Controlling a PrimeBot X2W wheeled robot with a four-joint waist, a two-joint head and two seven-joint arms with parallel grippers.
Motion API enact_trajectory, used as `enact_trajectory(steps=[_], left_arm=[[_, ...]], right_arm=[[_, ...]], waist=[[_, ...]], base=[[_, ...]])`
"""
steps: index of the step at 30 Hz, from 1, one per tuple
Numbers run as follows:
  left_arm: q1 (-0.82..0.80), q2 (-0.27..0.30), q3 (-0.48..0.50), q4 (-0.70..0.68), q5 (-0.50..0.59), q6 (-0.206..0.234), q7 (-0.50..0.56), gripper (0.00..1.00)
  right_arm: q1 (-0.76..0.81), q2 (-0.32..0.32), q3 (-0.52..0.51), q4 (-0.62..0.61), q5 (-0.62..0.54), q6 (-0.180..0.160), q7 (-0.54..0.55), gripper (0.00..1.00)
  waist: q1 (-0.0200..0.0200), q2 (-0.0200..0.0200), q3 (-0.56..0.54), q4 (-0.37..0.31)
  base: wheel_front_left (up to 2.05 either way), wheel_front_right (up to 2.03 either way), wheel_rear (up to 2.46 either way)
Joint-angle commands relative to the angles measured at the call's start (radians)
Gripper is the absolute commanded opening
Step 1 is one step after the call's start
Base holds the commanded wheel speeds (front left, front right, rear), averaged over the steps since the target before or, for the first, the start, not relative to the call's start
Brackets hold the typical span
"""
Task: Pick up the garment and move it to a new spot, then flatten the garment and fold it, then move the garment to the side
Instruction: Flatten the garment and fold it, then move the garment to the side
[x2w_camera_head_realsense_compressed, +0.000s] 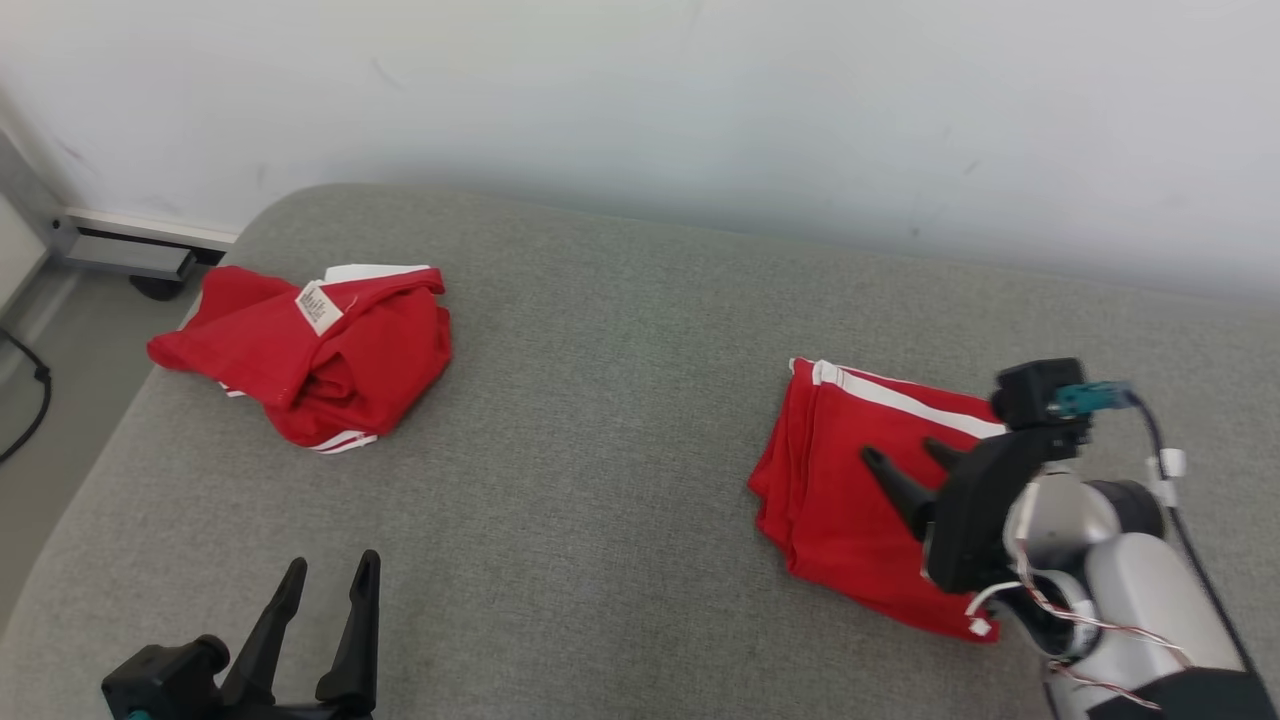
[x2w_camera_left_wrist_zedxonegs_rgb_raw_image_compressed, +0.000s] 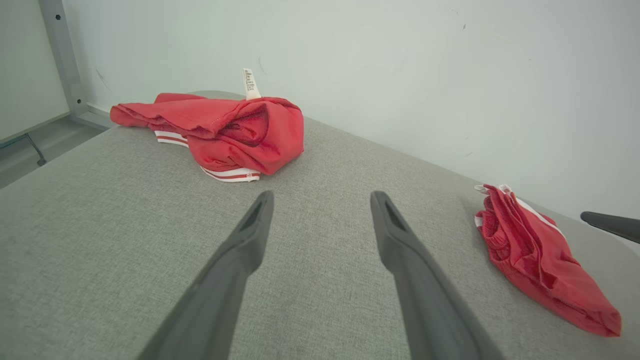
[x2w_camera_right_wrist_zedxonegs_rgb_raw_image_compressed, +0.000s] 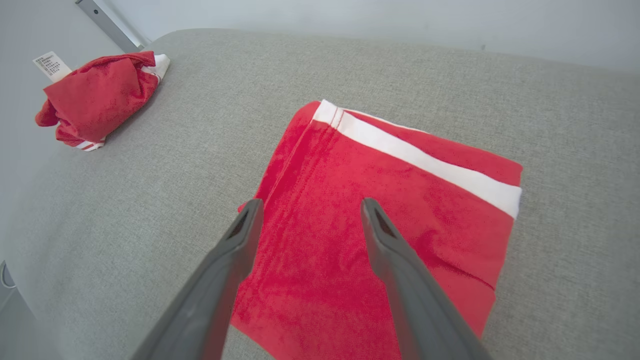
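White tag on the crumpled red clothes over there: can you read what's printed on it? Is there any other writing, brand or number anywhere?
White tag sticking out of the crumpled red garment: rows of small dark print, too small and blurred to read.
Folded red garment: a plain white stripe, with no lettering to be seen on it.
No other word, brand, number or sign can be made out.

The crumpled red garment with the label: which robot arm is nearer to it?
Left. The left tool is just in front of the crumpled garment, open and apart from it. The right tool is far off to its right, over the folded garment.
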Motion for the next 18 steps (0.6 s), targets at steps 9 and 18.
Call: enact_trajectory(steps=[9, 18], left_arm=[[-0.025, 0.006, 0.003, 0.005, 0.004, -0.009, -0.007, 1.00], [-0.047, 0.001, -0.011, 0.011, 0.010, -0.018, -0.004, 1.00]], right_arm=[[0.078, -0.002, -0.173, -0.080, -0.027, -0.002, 0.080, 1.00], [0.071, -0.003, -0.230, 0.003, -0.007, -0.002, 0.045, 1.00]], waist=[[0.0000, 0.0000, 0.031, -0.036], [0.0000, 0.0000, 0.054, -0.027]], base=[[0.00, 0.00, 0.00], [0.00, 0.00, 0.00]])
